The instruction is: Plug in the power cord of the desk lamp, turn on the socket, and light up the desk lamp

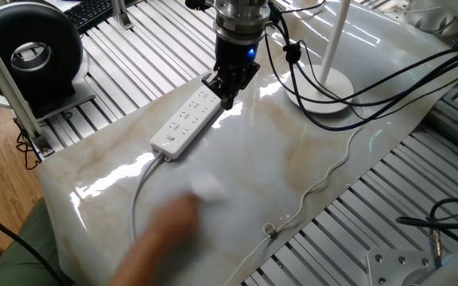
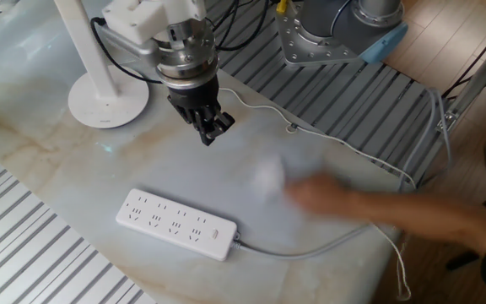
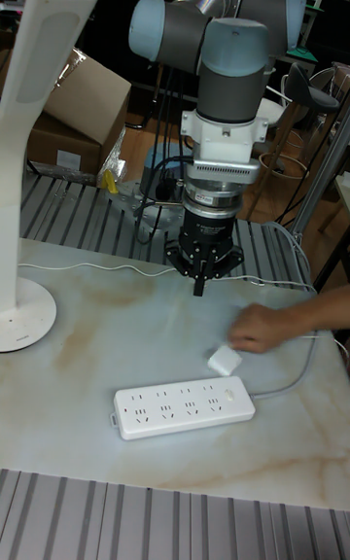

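Observation:
The socket (image 1: pixel 188 121) (image 2: pixel 175 223) (image 3: pixel 185 406) lies flat on the marble table, its button at the cable end. My gripper (image 1: pixel 227 94) (image 2: pixel 210 133) (image 3: pixel 199 285) hangs point-down well above the table beyond the strip's far end, fingers shut together on nothing. A person's hand (image 2: pixel 332 198) (image 3: pixel 267 327) holds the square white plug (image 3: pixel 225 360) of the power cord (image 2: pixel 260 107) (image 1: pixel 336 163) close to the strip; the plug is a blur in both fixed views. The desk lamp (image 1: pixel 322 87) (image 2: pixel 108 101) (image 3: pixel 19 302) stands by my arm, unlit.
A black ring-shaped device (image 1: pixel 30 52) sits off the table's left corner. The strip's thicker pale cable (image 2: pixel 310 249) runs off the table edge. Black robot cables (image 1: pixel 388 67) drape over the lamp base. Slatted metal (image 2: pixel 24 253) surrounds the marble top.

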`<state>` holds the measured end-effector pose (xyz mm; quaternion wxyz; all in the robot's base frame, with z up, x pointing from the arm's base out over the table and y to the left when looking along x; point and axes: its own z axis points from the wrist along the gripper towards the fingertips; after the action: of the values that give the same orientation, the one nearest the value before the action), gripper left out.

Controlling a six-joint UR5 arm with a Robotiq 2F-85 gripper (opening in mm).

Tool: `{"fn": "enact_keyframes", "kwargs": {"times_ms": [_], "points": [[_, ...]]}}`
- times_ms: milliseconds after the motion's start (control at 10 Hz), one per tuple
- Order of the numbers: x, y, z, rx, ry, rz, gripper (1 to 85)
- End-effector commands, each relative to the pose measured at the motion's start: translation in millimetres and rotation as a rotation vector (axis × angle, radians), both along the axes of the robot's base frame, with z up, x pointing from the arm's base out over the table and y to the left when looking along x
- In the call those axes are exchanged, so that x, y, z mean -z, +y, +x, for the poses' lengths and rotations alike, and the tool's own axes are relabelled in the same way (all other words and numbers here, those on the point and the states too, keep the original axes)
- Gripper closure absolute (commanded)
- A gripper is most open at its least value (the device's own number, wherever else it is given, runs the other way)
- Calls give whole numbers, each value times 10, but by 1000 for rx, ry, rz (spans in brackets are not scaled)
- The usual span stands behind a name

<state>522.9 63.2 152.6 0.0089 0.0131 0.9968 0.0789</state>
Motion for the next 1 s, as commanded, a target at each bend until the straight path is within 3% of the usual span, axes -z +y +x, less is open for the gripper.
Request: {"fn": "enact_keyframes", "kwargs": {"times_ms": [0,200,300,400,500,700,900], "points": [[-3,-29,61,9,-25,-6,847],[-6,-85,212,-5,-86,-29,847],[-9,-37,164,-7,-68,-10,847],[-3,-33,64,-23,-31,-9,847],[6,-76,-99,-39,30,-25,847],[2,-124,-295,-75,102,-41,847],[-27,-84,-481,-90,172,-22,847]]}}
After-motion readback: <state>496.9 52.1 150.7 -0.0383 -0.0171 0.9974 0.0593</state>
